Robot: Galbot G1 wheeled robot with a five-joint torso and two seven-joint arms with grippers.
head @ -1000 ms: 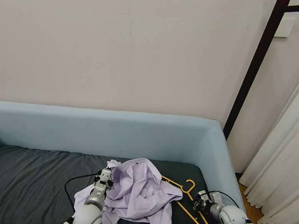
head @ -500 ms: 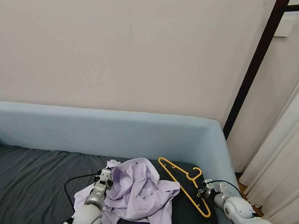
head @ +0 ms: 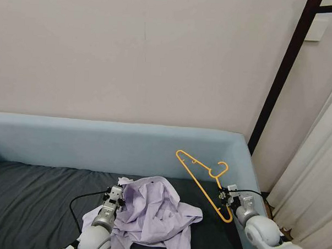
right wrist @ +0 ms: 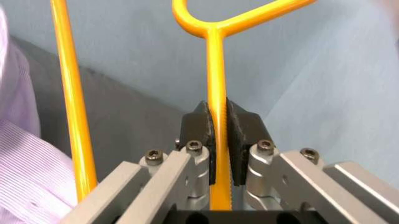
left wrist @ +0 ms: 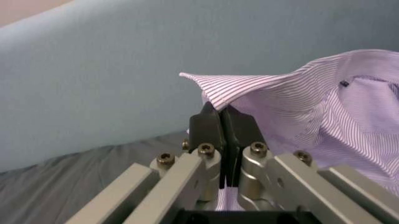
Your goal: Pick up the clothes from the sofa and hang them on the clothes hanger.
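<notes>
Against the pale-blue sofa (head: 99,146), the lilac shirt (head: 151,209) lies crumpled on the seat, collar pinched by the left gripper (left wrist: 221,114); the right gripper (right wrist: 219,109) clamps the orange hanger (right wrist: 214,60) aloft — both arms cut off below.

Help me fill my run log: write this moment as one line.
left gripper: shut on shirt collar | right gripper: shut on hanger, held above sofa | shirt: heaped on sofa
</notes>
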